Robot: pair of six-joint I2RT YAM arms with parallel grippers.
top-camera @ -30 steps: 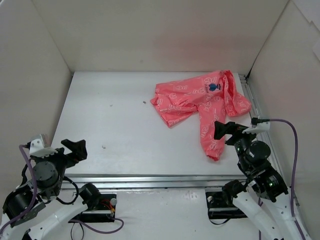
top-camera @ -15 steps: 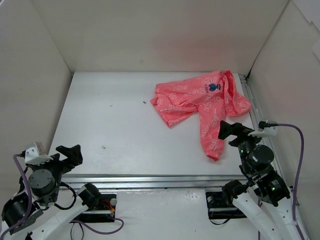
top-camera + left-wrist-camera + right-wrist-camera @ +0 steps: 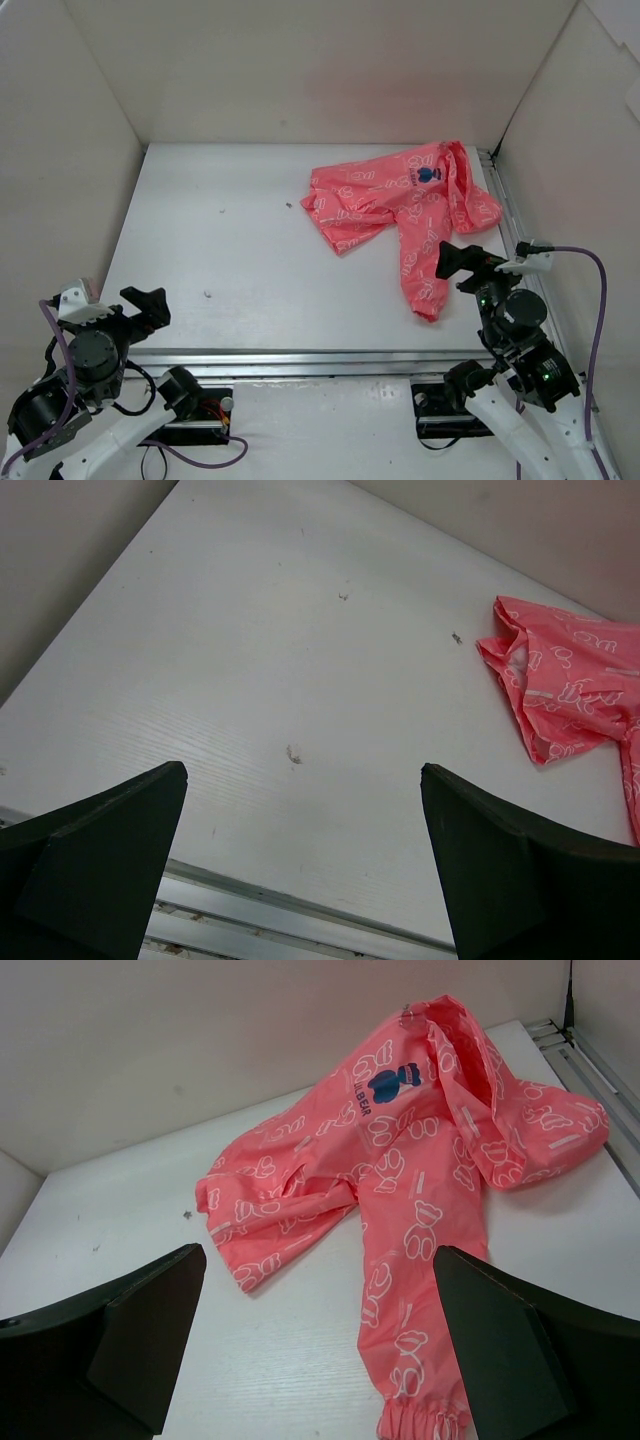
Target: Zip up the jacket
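Note:
The coral-pink jacket [image 3: 405, 200] with white bear print lies crumpled at the back right of the table, its dark blue emblem [image 3: 430, 173] facing up and one sleeve running toward the front edge. It also shows in the right wrist view [image 3: 400, 1150] and at the right edge of the left wrist view [image 3: 575, 685]. My right gripper [image 3: 462, 262] is open and empty, just right of the sleeve cuff [image 3: 420, 1422]. My left gripper [image 3: 145, 305] is open and empty at the front left, far from the jacket. The zipper does not show.
White walls enclose the table [image 3: 250, 250] on three sides. A metal rail [image 3: 300, 355] runs along the front edge and another [image 3: 505, 200] along the right side. Small dark specks [image 3: 207, 295] lie on the table.
My left arm dropped lower toward the front left, then rose slightly. My right gripper shifted a little right. The jacket has not moved.

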